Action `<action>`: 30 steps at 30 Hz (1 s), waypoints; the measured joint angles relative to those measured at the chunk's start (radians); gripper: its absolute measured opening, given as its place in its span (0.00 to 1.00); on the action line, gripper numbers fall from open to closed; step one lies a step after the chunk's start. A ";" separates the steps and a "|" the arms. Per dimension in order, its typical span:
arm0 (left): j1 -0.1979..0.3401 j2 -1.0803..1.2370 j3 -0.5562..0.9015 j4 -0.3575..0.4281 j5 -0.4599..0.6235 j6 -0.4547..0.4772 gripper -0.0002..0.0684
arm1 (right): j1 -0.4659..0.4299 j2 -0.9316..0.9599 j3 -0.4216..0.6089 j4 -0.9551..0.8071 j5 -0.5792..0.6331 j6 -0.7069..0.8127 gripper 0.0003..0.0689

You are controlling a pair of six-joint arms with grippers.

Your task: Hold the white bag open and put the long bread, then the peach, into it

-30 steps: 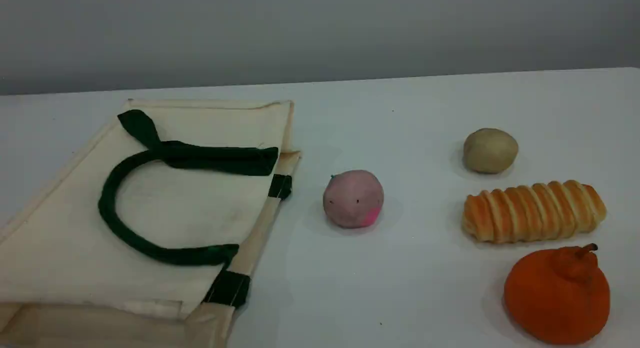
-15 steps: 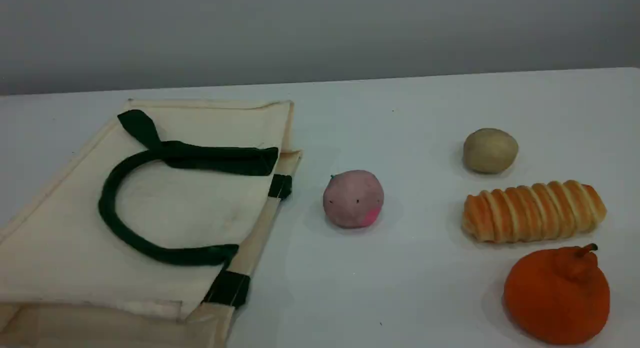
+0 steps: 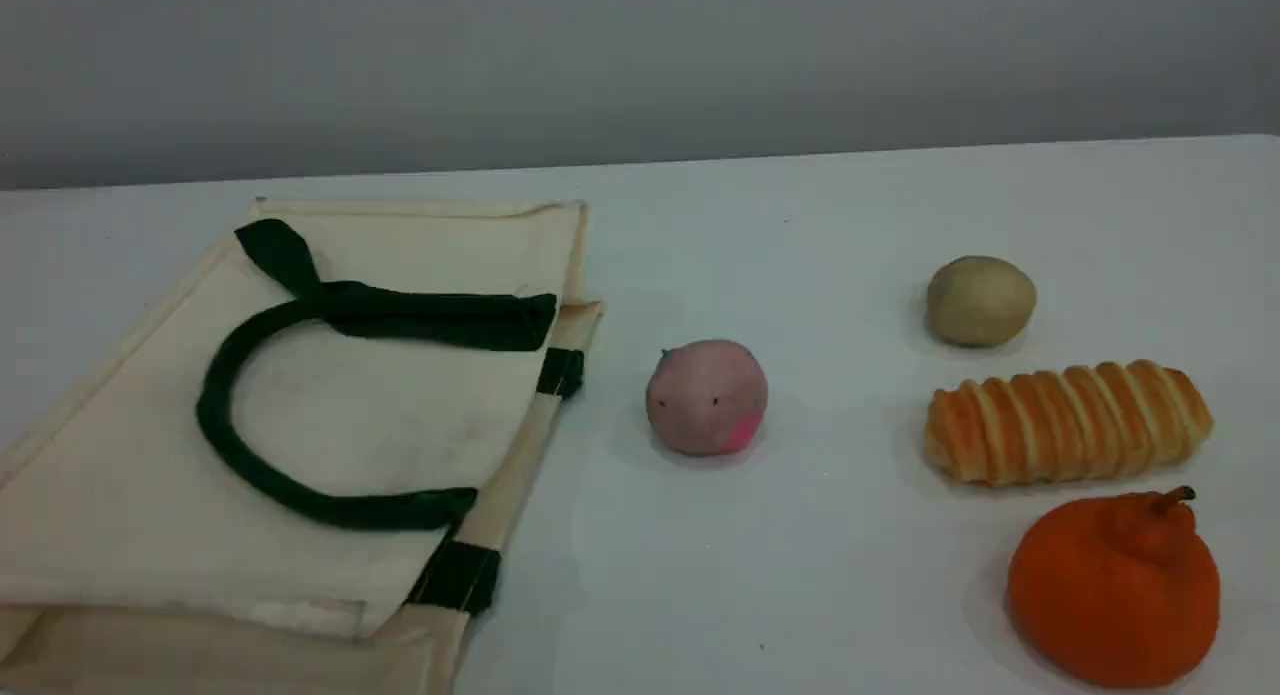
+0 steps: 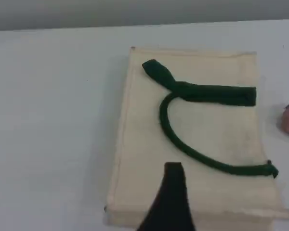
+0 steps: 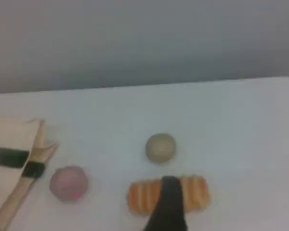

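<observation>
The white bag (image 3: 380, 415) lies flat and closed at the table's left, one dark green handle (image 3: 215, 375) looped on top, its rim facing right. Just right of the rim sits the pink peach (image 3: 706, 397). The long bread (image 3: 1068, 422) lies crosswise at the right. Neither arm shows in the scene view. The left gripper's dark fingertip (image 4: 172, 178) hangs high over the bag (image 4: 144, 144), holding nothing. High over the bread (image 5: 142, 197) is the right gripper's fingertip (image 5: 169, 192), also empty, with the peach (image 5: 69, 183) to its left.
A beige potato-like lump (image 3: 980, 300) sits behind the bread. In front of the bread stands an orange fruit with a stem (image 3: 1113, 590). The table's far edge (image 3: 700, 160) meets a grey wall.
</observation>
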 joint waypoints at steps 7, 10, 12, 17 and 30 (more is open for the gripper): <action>0.000 0.330 -0.142 -0.005 -0.021 0.000 0.86 | -0.001 0.292 -0.231 0.004 -0.015 0.002 0.84; 0.000 0.475 -0.188 -0.006 -0.024 0.000 0.86 | -0.001 0.415 -0.325 0.006 -0.008 0.002 0.84; 0.000 0.574 -0.214 -0.006 -0.039 0.005 0.86 | -0.001 0.488 -0.370 0.005 -0.007 -0.002 0.84; 0.000 0.780 -0.276 -0.001 -0.075 0.008 0.86 | -0.001 0.663 -0.442 0.005 -0.028 -0.002 0.84; 0.000 1.193 -0.452 0.004 -0.104 0.012 0.86 | -0.001 0.941 -0.511 0.007 -0.061 -0.008 0.84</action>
